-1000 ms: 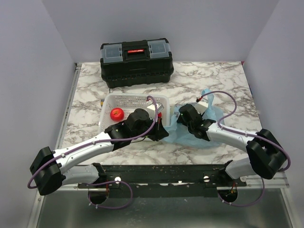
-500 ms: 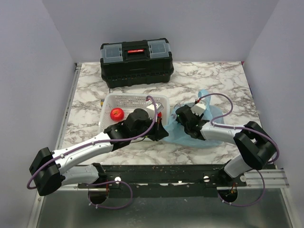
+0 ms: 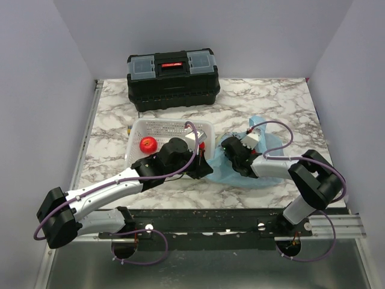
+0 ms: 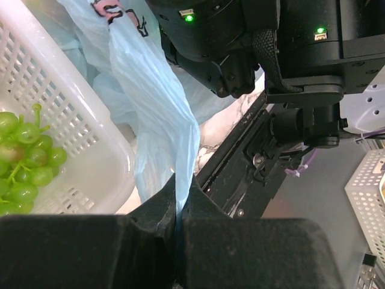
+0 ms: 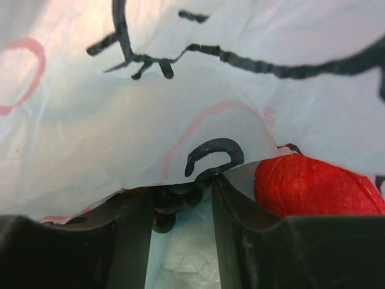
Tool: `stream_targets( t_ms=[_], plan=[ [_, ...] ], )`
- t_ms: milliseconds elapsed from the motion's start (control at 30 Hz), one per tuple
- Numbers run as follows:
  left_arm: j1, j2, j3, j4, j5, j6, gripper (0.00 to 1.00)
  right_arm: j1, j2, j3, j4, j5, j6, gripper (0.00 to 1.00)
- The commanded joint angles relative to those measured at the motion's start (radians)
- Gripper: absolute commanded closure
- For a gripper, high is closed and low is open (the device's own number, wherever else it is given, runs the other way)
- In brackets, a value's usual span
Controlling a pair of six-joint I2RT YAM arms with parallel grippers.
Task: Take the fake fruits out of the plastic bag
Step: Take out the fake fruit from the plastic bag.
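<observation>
The light-blue plastic bag (image 3: pixel 264 165) lies right of the basket. My left gripper (image 4: pixel 179 208) is shut on a stretched fold of the bag (image 4: pixel 157 114) at its left edge (image 3: pixel 203 167). My right gripper (image 3: pixel 231 152) is pushed inside the bag. In the right wrist view its jaws stand a narrow gap apart, still closing on a small dark blue grape bunch (image 5: pixel 174 201) at the tips. A red fruit (image 5: pixel 316 186) lies just right of the right finger, under the printed bag film (image 5: pixel 180 90). A red apple (image 3: pixel 147 144) sits in the basket.
The white mesh basket (image 3: pixel 171 127) holds pale green grapes (image 4: pixel 24 162) and stands against the bag's left side. A black toolbox (image 3: pixel 172 72) stands at the back. The black table rail (image 3: pixel 228 220) runs along the near edge.
My right arm has swung its elbow to the left and pushed the gripper a little further left into the bag. The left arm keeps its hold and has not moved.
</observation>
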Motion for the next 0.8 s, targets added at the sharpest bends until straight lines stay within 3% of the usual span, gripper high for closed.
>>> stream_targets(
  t_ms=[0, 267, 767],
  plan=[
    [-0.003, -0.013, 0.016, -0.006, 0.007, 0.014, 1.0, -0.007, -0.016, -0.021, 0.006, 0.018, -0.029, 0.64],
    [-0.003, 0.004, 0.02, -0.002, 0.013, 0.016, 1.0, -0.007, -0.164, -0.071, 0.051, -0.057, -0.121, 0.91],
    [-0.003, 0.024, 0.024, 0.004, 0.016, 0.017, 1.0, -0.007, -0.47, -0.132, -0.088, -0.27, -0.17, 0.98]
  ],
)
